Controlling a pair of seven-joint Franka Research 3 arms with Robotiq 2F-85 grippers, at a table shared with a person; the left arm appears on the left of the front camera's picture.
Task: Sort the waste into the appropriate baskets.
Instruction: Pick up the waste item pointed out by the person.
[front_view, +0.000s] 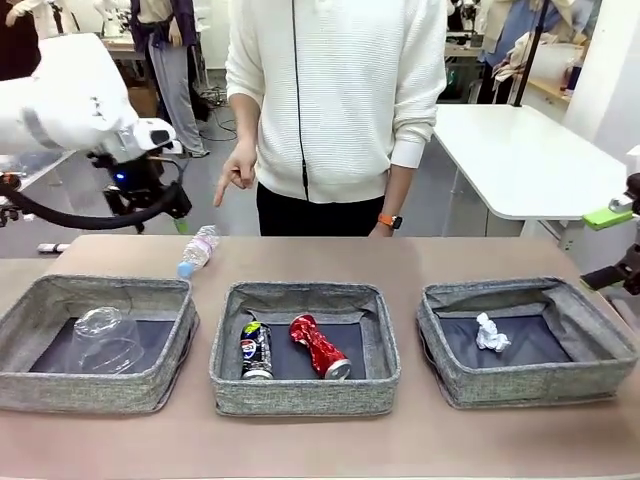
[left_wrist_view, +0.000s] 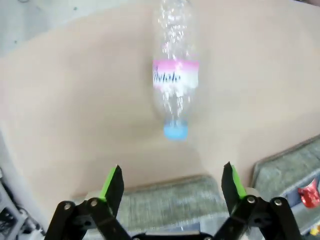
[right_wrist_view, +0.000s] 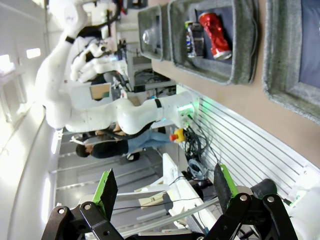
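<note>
Clear bottle (left_wrist_view: 175, 85) lies just ahead of the wide-spread left gripper (left_wrist_view: 172, 182).

Three baskets (front_view: 305, 340), two cans (front_view: 256, 352), one bottle (front_view: 198, 250), one cup (front_view: 105, 340), one paper ball (front_view: 491, 333).

Left gripper (left_wrist_view: 172, 182) raised over the far left of the table (front_view: 320, 440), green-padded fingers (left_wrist_view: 113, 181) spread wide, nothing between them. Right gripper (right_wrist_view: 165, 187) off the table's right edge, fingers likewise apart and empty. Person's hand (front_view: 237, 176) hanging beyond the table's far edge, forefinger pointing down.
</note>
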